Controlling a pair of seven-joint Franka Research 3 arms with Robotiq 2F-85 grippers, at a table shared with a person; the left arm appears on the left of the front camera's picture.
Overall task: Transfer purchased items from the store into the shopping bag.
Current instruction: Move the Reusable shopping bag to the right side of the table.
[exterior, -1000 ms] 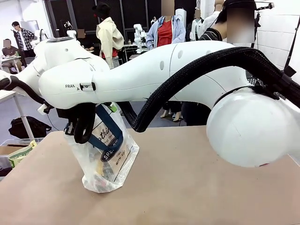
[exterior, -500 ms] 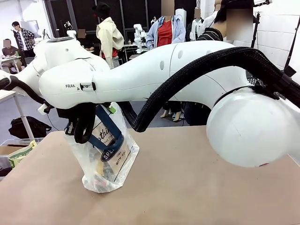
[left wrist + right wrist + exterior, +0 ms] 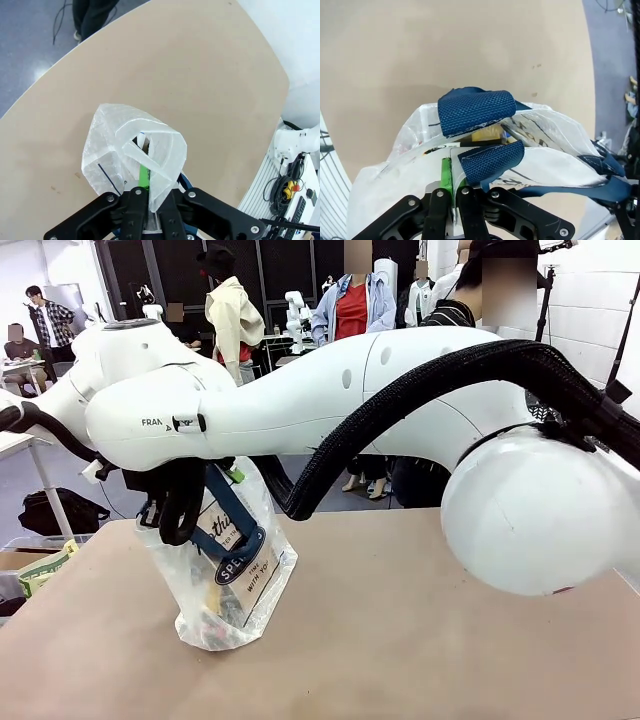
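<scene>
Navy oval logo (image 3: 240,568) on shopping bag (image 3: 232,595) reads "SPE".

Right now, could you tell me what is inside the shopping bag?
Through the shopping bag, between its navy handles, something yellow shows. Dark and reddish shapes sit at the bottom; the plastic blurs them too much to identify.

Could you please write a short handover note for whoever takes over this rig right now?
Left gripper: shut on the shopping bag rim.
Right gripper: shut on the bag's rim beside a navy strap handle.
Bag stands on the table, held at the top by both arms.
Done: goods lie inside the bag, a yellow item visible.
Left: whether more items remain cannot be told.
</scene>
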